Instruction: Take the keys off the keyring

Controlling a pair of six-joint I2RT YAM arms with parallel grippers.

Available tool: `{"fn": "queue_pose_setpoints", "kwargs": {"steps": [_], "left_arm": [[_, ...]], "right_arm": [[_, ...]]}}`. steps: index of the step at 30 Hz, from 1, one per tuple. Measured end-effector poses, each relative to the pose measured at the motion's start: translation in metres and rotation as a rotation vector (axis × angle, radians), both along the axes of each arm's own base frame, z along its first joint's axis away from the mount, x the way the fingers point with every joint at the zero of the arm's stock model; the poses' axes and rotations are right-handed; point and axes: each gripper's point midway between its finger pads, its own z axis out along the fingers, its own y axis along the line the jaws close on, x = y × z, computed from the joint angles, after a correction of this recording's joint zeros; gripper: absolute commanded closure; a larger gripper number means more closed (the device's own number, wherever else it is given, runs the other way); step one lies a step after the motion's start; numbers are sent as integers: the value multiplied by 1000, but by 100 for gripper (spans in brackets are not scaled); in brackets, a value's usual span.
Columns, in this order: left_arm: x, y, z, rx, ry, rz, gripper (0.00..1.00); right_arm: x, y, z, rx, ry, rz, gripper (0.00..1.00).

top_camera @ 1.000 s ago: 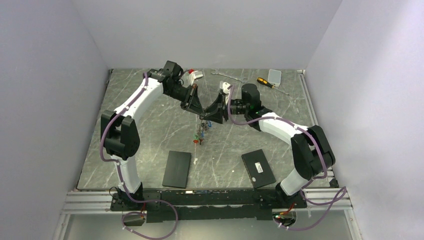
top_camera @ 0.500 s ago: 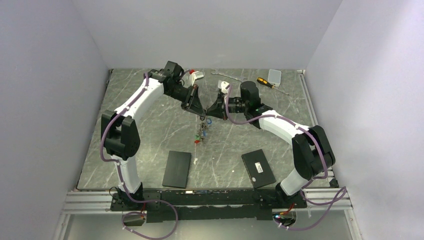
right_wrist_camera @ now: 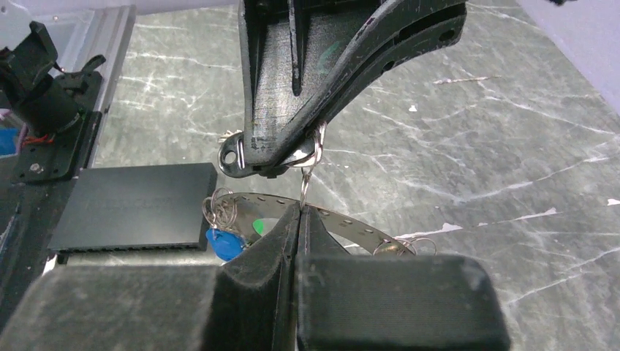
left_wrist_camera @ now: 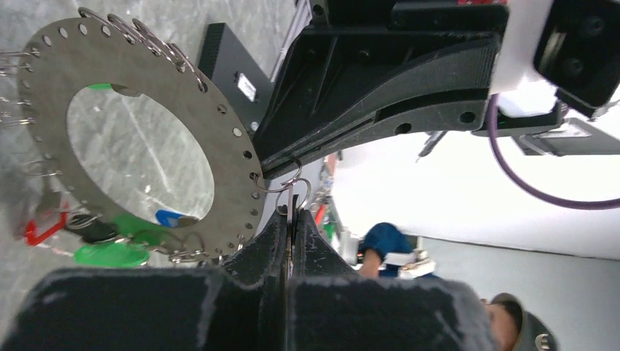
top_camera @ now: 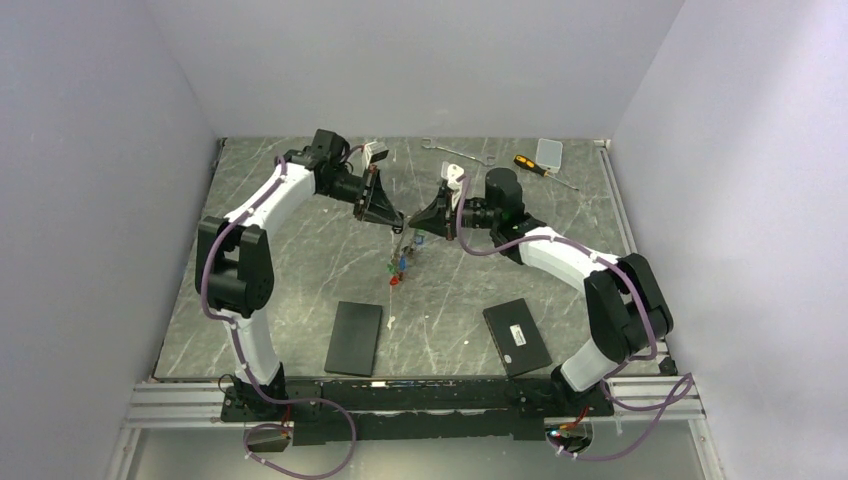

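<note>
Left arm reaches forward and inward, left gripper (top_camera: 398, 225) tilted down, jaws pinched shut on a flat metal key (left_wrist_camera: 292, 199); keyring (left_wrist_camera: 44, 95) hangs just beneath both fingertips, keys (left_wrist_camera: 110, 254) dangling; right gripper (top_camera: 412, 223) mirrors it, jaws clamped on a wire loop (right_wrist_camera: 303, 191).

Even, diffuse overhead light was recorded in the top view, and only faint, soft shadows were cast on the table (top_camera: 300, 250). In the left wrist view the far right background was blown out white, while the keyring (left_wrist_camera: 44, 95) was rendered sharp with a dull sheen. The left gripper (left_wrist_camera: 290, 219) and right gripper (right_wrist_camera: 301, 216) were blurred at near range.
</note>
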Motion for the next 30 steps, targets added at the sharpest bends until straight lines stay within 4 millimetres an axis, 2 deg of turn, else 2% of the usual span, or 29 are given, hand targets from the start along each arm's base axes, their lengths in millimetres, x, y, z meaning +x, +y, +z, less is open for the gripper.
{"fn": "queue_pose_setpoints", "kwargs": {"steps": [10,21,30], "left_arm": [[-5,-1,-13,-65,129,4,100],[-3,-3,-18,-76,141,9,100],[-5,-4,-17,-83,139,0,100]], "right_arm": [[-5,-4,-6,72,59,-30,100],[-1,-5,3,129,88,-72,100],[8,-7,-5,108,105,-133,100]]}}
